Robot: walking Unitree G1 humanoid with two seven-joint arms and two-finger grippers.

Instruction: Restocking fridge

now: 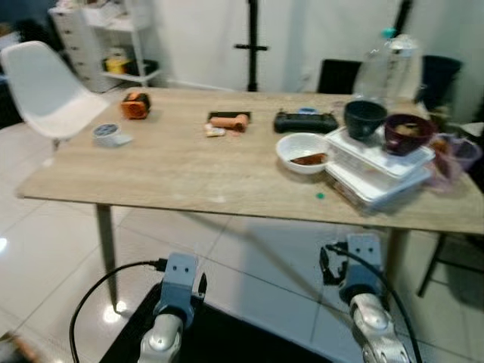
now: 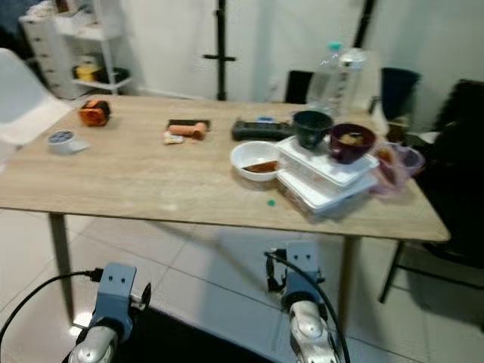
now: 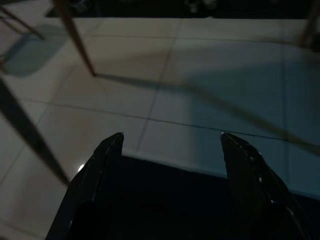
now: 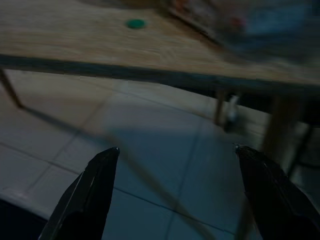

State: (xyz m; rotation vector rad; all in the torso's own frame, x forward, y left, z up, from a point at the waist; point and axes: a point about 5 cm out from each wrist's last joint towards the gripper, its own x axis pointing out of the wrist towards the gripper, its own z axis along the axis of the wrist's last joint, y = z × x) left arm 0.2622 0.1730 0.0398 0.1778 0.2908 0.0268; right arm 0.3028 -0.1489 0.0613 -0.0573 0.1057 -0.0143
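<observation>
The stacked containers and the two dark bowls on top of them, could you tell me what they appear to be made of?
The stacked containers look like thin clear or whitish plastic: you can see through their walls, and the rims are pale. The dark green bowl and the maroon bowl are opaque with a smooth, faintly glossy surface, which suggests glazed ceramic, though hard plastic cannot be ruled out.

Stacked clear lidded food containers (image 1: 378, 170) sit on the desk's (image 1: 174, 170) right side, tilted, slightly askew. On top: dark green bowl (image 1: 365, 119) and maroon bowl (image 1: 407, 133) with food. White bowl (image 1: 304, 152) with reddish food touches the stack's left. Two clear bottles (image 1: 387, 64) stand behind; purple-tinted container (image 1: 452, 156) just right of the stack.
</observation>
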